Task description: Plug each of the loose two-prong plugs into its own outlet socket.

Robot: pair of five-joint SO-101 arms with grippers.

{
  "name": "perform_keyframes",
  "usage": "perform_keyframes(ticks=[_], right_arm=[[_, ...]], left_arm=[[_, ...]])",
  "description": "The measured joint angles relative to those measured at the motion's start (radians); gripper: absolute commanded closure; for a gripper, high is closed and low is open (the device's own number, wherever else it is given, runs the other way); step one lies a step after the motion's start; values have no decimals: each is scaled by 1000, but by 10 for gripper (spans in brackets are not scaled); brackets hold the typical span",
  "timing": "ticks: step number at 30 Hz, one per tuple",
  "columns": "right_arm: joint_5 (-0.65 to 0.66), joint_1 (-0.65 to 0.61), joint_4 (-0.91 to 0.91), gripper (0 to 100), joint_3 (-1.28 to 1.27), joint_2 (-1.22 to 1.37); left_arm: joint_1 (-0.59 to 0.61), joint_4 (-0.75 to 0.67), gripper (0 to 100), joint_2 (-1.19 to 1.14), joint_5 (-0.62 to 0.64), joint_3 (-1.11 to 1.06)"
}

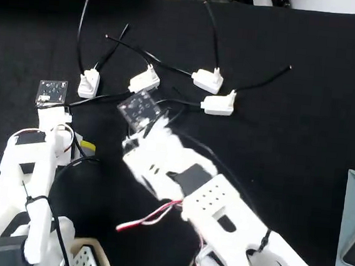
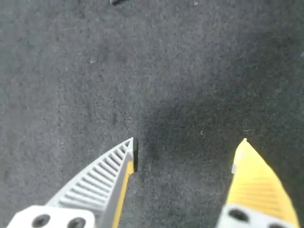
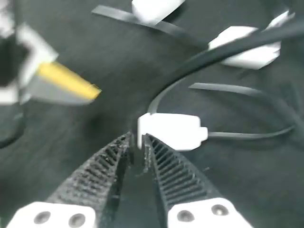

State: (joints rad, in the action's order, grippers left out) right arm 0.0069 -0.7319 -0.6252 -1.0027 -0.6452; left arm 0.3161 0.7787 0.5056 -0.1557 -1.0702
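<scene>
Plug sits beyond the jaw tips of our right gripper, jaws nearly shut; our left gripper hangs wide open over bare cloth, keeping clear

Smooth, white plastic plugs lie on matt, felt-like black cloth.

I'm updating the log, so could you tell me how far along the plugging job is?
Done: all four plugs sit in their sockets on the black cloth. In hand: the right gripper looks nearly shut, with no plug in it, while the left gripper hangs open over bare cloth. Left: none still needs plugging in.
</scene>
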Motion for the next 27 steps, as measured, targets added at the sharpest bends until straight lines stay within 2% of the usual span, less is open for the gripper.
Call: perform_keyframes(ticks=[5,13,21,27], right_arm=[[-32,-60,34,986,-12,74],[-46,-60,204,986,25,416],[-44,132,235,986,212,640],[-41,144,235,986,204,585]], left_arm=[[0,0,676,0,0,0],[0,0,676,0,0,0],[0,0,676,0,0,0],[0,0,677,6,0,0]])
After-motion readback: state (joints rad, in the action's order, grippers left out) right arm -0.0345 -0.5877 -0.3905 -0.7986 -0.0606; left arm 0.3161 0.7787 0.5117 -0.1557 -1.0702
